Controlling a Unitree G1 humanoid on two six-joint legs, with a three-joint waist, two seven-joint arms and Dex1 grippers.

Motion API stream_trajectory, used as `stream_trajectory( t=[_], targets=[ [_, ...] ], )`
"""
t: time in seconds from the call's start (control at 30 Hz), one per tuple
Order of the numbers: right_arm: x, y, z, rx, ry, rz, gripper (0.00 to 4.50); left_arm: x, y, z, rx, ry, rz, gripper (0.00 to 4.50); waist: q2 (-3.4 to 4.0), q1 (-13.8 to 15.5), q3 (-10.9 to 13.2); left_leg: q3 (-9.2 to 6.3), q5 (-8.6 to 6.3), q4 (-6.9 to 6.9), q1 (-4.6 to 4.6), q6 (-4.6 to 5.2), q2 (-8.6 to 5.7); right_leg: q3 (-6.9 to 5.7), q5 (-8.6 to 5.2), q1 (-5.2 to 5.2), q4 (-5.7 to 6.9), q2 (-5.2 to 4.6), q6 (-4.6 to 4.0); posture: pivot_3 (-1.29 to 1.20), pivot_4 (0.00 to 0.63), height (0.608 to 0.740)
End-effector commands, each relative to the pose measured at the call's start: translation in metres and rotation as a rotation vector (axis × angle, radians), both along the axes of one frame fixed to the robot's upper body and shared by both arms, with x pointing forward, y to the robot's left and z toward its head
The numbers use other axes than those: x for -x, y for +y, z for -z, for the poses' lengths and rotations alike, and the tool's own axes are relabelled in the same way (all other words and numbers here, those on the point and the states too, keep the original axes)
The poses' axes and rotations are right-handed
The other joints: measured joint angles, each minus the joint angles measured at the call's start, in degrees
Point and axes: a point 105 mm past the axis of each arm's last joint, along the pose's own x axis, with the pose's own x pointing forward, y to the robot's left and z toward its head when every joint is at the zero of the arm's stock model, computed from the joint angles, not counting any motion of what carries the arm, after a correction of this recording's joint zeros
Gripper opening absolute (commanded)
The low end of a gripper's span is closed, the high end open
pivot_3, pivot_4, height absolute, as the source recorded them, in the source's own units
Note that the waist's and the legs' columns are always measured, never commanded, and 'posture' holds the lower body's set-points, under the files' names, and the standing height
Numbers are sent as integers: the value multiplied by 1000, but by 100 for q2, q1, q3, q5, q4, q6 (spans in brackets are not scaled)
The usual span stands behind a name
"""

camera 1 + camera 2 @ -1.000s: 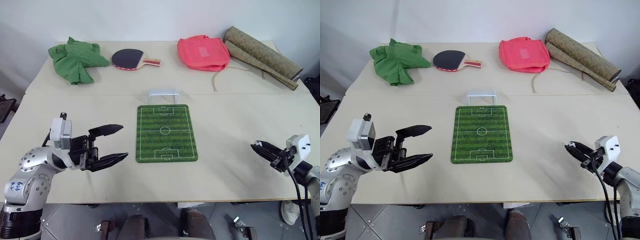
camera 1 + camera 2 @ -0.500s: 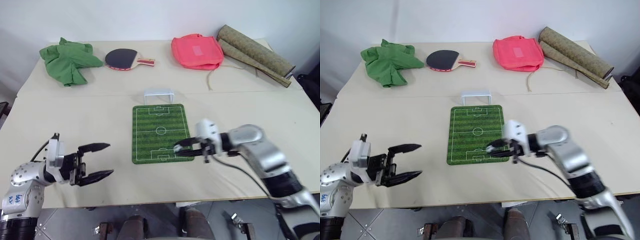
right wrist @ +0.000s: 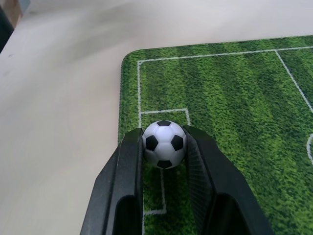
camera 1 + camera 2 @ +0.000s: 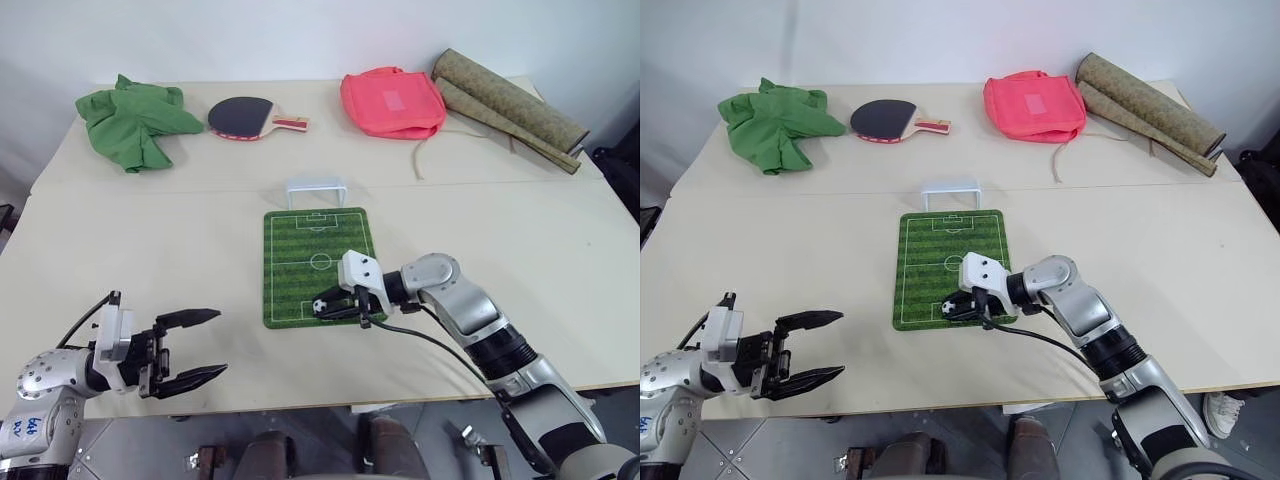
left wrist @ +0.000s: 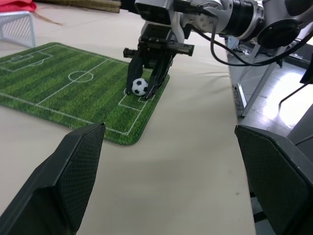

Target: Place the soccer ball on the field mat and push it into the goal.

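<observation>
right gripper, a pair of black fingers on a silver arm, is clamping the soccer ball, a tiny white ball with black patches, between its two fingertips. both fingers are pressing against opposite sides of the ball, with the jaws standing narrow around it. this gripper is reaching in from the robot's right and is hanging low over the near end of the field mat, a flat rectangular green striped mat with rounded corners and white pitch lines. the ball is sitting inside the near penalty box markings, just above or on the mat surface; contact with the mat cannot be determined.

left gripper is hovering near the front edge of the pale beige table, well apart from the mat, on the robot's left. its two black fingers are standing wide apart and are holding nothing.

the goal, a small white wire-like frame, is standing upright just beyond the far end of the mat.

along the far side of the table are lying, from the robot's left to right, a crumpled green cloth, a table tennis paddle with black rubber and a red-and-wood handle, a pink fabric bag and two rolled brownish mats.
</observation>
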Motion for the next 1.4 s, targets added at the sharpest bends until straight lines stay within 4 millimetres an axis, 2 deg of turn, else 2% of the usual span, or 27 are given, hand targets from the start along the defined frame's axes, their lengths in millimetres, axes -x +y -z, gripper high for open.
stream_trajectory(
  t=[0.03,0.2,0.33,0.4,0.67,1.0,1.23,1.4],
  targets=[
    [-4,-1,-10,-17,-40,-5,799,1,0,-9,7,-45,-3,4500,0,-6,0,0,0,0,0,0,0,0,0,0,0,0,0,0,150,740],
    [-7,-2,-3,-4,-7,11,799,-1,-1,-11,8,-53,-2,4500,0,-6,0,1,0,0,2,0,0,1,0,0,1,0,0,0,150,740],
    [-9,-2,-6,-27,-17,23,799,-1,0,-12,7,-53,-5,4500,0,-6,0,1,0,0,3,0,0,1,0,1,2,0,0,0,150,740],
    [-10,-1,-8,-28,-35,15,1551,-1,0,-12,8,-52,-3,4500,0,-5,0,1,0,0,3,0,0,1,0,1,2,0,0,0,150,740],
    [-6,-3,-10,-47,-43,-16,4019,-3,-1,-13,11,-54,0,4500,0,-5,0,1,0,0,3,0,0,1,0,1,2,0,0,0,150,740],
    [-13,-6,-21,-96,-85,9,4019,-4,-3,-14,19,-55,-1,4500,1,-6,0,1,0,0,3,0,0,0,0,1,1,0,0,0,150,740],
    [2,-3,-33,-180,-58,-86,4019,-4,-3,-14,23,-53,0,4500,1,-4,0,1,0,0,2,0,1,1,0,1,1,0,0,0,150,740],
    [1,-10,-32,-181,-58,-62,4019,-5,-2,-13,23,-53,-4,4500,1,2,0,1,0,0,2,0,0,1,0,1,1,0,0,0,150,740]
  ],
)
